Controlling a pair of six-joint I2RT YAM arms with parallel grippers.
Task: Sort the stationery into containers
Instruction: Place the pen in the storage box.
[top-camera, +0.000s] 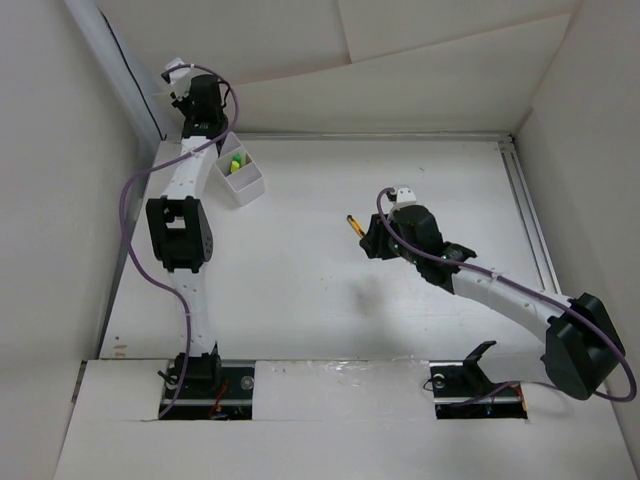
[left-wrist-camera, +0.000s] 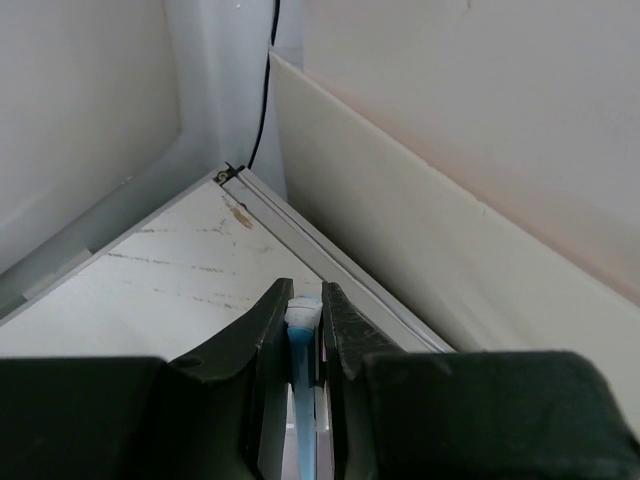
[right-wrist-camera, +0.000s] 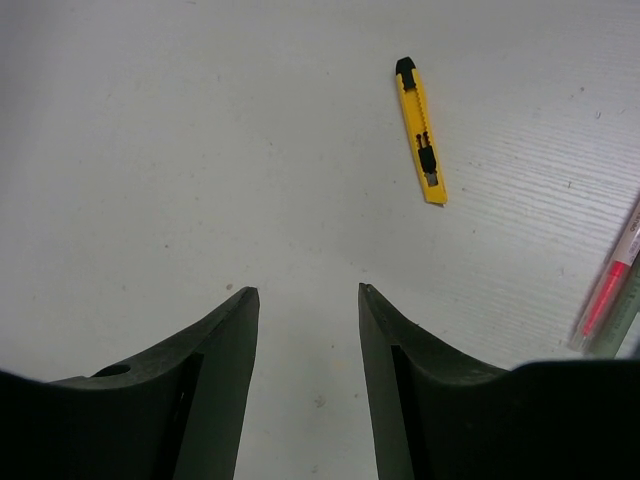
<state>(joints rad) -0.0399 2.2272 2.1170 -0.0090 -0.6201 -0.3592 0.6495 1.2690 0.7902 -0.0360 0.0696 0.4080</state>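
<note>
Table (top-camera: 400, 330): Anything you release off-target lands flat on this surface and needs a fresh pick.
Enclosure wall (left-wrist-camera: 450, 150): The left wrist view looks into the far-left corner, with the wall near. I judge that a careless swing of the wrist could strike it.
Left arm (top-camera: 180, 230): It reaches past the tray, its forearm just beside the tray's rim. Pulling back along that line could nudge or tip the tray.
Tray (top-camera: 252, 188): It sits at the far left of the table, with green and yellow pieces in one compartment. Its walls look thin and light, so a pen lowered onto a divider may skid it or bounce out.
Right gripper (right-wrist-camera: 306, 290): Jaws are wide with nothing between them, over bare table short of the cutter. Close here and you catch nothing.
Left gripper (left-wrist-camera: 305, 292): Narrow, pinched on the blue pen and aimed away from the tray. Open here and the pen drops in the corner.
Yellow cutter (right-wrist-camera: 421, 130): It lies flat, ahead and to the right of the right jaws. It is thin, so fingers may scrape the table or ride over it. I cannot tell whether the blade is out.
Pens (right-wrist-camera: 608, 290): They lie close together at the right edge of the right wrist view. Reaching for one may drag its neighbour.
Blue pen (left-wrist-camera: 301, 345): It runs lengthwise between the fingers, so it may slide or pivot when you tilt.
</note>
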